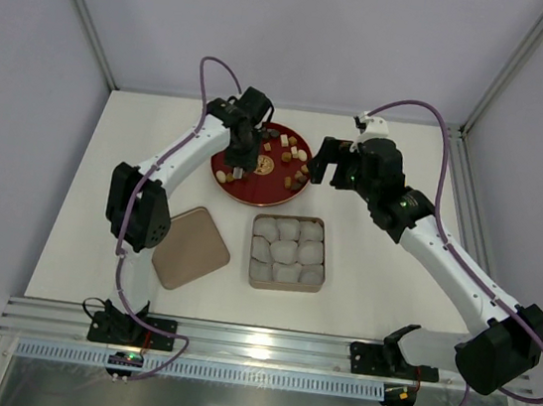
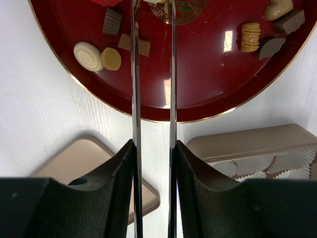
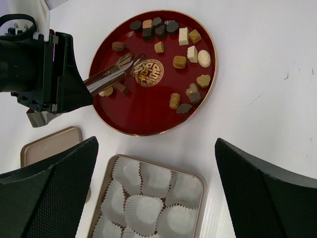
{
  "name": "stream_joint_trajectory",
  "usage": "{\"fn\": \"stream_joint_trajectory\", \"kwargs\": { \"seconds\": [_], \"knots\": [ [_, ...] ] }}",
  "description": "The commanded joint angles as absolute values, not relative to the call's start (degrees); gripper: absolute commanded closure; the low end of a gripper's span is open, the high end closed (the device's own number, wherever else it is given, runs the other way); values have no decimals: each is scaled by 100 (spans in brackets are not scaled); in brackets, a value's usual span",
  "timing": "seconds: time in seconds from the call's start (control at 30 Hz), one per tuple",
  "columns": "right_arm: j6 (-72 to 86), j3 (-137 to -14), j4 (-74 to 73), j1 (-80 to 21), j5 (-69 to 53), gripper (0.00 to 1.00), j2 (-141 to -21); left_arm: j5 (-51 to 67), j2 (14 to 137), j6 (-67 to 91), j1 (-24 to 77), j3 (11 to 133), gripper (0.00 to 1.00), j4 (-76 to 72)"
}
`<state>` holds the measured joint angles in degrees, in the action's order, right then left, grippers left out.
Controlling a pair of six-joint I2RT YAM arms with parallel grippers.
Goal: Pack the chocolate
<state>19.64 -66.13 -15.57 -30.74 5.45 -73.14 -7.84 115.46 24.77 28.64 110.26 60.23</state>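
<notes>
Red plate (image 3: 148,111): shiny, smooth, gold rim. Tongs (image 2: 152,114): shiny metal. Left gripper (image 2: 153,163) fingers (image 2: 121,171): black, matt, ribbed. Paper cups (image 3: 143,208): white, crinkly paper. Box (image 1: 292,220) and lid (image 1: 191,246): tan, smooth, dull. Table (image 1: 392,279): white, matt. Chocolate (image 3: 179,62): smooth, slight shine.

You are looking at a white table (image 1: 392,279) that carries three things directly. Farthest from the arm bases sits a round red plate (image 1: 243,190) with a thin gold rim, flat on the surface. Nearer you and a little right of it rests a square tan tin (image 1: 284,281), lined with white paper cups (image 3: 143,213). Left of the tin, apart from it, lies its tan lid (image 1: 189,247), turned at an angle; from the left wrist view it seems to lie flat, though the fingers hide part of it.
</notes>
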Motion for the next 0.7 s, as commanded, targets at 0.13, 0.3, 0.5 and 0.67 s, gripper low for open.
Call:
{"fn": "stream_joint_trajectory", "kwargs": {
  "seconds": [0.13, 0.3, 0.5, 0.67],
  "knots": [
    [1916, -6847, -1485, -3085, 642, 0, -7286, -800, 11479, 2373, 2918, 11329, 68, 5976],
    [1916, -6864, -1485, -3085, 650, 0, -7304, -817, 11470, 2355, 2918, 11426, 72, 6029],
    [1916, -6873, -1485, -3085, 659, 0, -7339, -809, 11391, 2329, 2927, 11496, 73, 6108],
    [1898, -6891, -1503, -3085, 677, 0, -7374, -800, 11303, 2312, 2944, 11487, 74, 6179]
  ]
}}
